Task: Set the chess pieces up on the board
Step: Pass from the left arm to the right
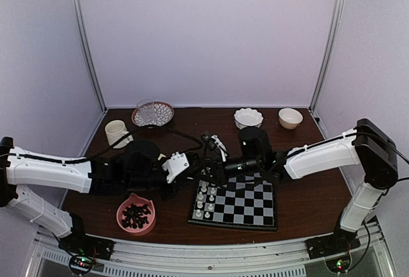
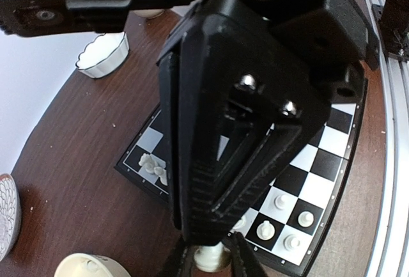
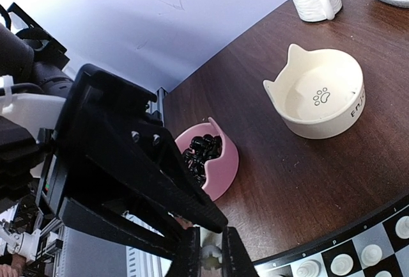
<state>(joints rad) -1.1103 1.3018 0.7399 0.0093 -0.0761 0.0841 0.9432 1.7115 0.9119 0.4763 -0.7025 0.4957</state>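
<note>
Where right gripper (image 3: 211,259) pinches, chess piece (image 3: 210,252) between

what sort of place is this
Probably a robot lab test cell: wall panels in metal framing, left arm and right arm bolted to a rail at the table edge, a chessboard beside a pink bowl.

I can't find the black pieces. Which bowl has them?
The pink bowl, just left of the board. It is the only pink one and holds the black pieces; the cream paw-print bowl is empty.
</note>
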